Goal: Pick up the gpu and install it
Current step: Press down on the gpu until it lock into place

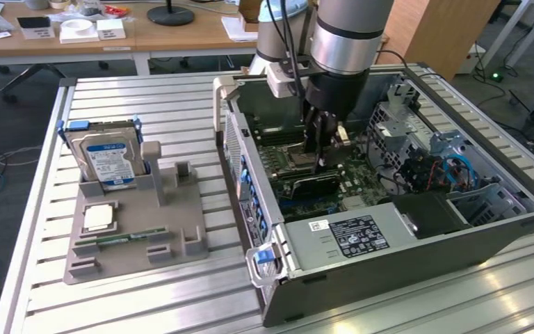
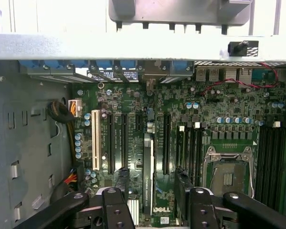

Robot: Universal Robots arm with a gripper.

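The gpu (image 2: 148,174) stands on edge in a slot of the motherboard (image 2: 214,109), seen edge-on as a thin dark card with a white printed label at its near end. My gripper (image 2: 151,191) hangs directly over it, open, one finger (image 2: 121,183) on each side of the card with a gap to both. In the exterior view the gripper (image 1: 321,153) reaches down into the open computer case (image 1: 341,236), just above the dark gpu (image 1: 311,184) on the board.
A grey fixture (image 1: 137,243) at the exterior view's left holds a silver hard drive with a blue label (image 1: 108,158), a processor chip (image 1: 98,217) and a green memory stick (image 1: 119,239). The processor socket (image 2: 229,174) and a white slot (image 2: 95,140) flank the card. Cables (image 1: 452,170) fill the case's far end.
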